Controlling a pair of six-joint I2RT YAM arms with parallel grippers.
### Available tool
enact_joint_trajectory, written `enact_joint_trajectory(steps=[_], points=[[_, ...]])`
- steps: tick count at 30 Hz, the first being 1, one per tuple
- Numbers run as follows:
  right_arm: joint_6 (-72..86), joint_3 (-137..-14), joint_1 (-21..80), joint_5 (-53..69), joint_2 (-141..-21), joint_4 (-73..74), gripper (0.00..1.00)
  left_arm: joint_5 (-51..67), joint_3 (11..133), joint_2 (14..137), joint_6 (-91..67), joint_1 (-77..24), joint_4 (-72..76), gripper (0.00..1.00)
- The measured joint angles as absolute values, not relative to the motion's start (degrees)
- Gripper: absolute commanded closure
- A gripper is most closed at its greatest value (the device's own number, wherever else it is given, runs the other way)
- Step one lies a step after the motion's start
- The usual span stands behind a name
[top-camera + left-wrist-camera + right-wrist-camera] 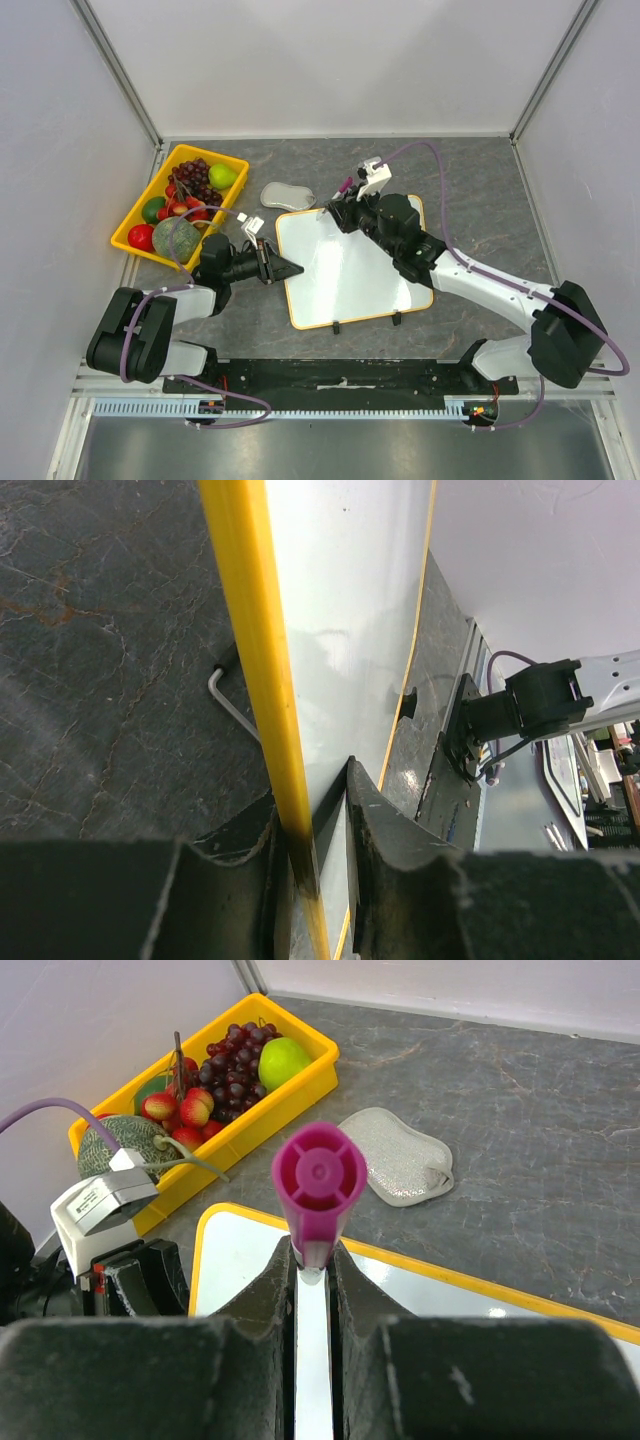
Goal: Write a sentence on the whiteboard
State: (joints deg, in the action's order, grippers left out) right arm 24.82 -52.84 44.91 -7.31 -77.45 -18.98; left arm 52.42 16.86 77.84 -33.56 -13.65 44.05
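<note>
The whiteboard stands tilted in the middle of the table, white with a yellow rim, and I see no writing on it. My left gripper is shut on its left edge; in the left wrist view the jaws pinch the yellow rim with the white face running away from them. My right gripper is over the board's far left corner, shut on a marker. The marker's magenta end points up between the jaws, and its tip is hidden. The sentence is not visible.
A yellow fruit tray with grapes, a melon and other fruit stands at the far left. A grey eraser pad lies just beyond the board. Two black clip feet are on the board's near edge. A metal rod shows behind the board.
</note>
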Motion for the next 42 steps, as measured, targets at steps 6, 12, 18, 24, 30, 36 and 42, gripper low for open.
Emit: enact_joint_trajectory(steps=[6,12,18,24,30,36,42], points=[[24.64,-52.97,45.06,-8.88,-78.04,-19.29,1.00,52.51,16.95,78.04,-33.56,-13.65,44.05,0.98],[24.45,-52.99,45.25,-9.19,-79.48,-19.73,1.00,52.56,16.97,78.19,-33.56,-13.65,43.99,0.98],[24.47,-53.06,45.56,-9.21,-80.12,-20.25,1.00,52.60,17.08,78.39,-33.56,-13.65,43.83,0.98],[24.47,-53.43,46.04,-9.13,-80.77,-20.69,1.00,52.64,17.21,78.65,-33.56,-13.65,43.83,0.98],[24.47,-53.43,46.52,-8.82,-81.21,-20.75,1.00,52.66,17.23,78.78,-33.56,-13.65,43.83,0.98],[24.45,-53.43,46.89,-8.62,-81.23,-20.58,1.00,52.73,17.30,78.91,-33.56,-13.67,43.86,0.98],[24.45,-53.39,47.29,-8.40,-81.23,-20.12,1.00,52.82,17.43,79.02,-33.56,-13.72,43.86,0.98]])
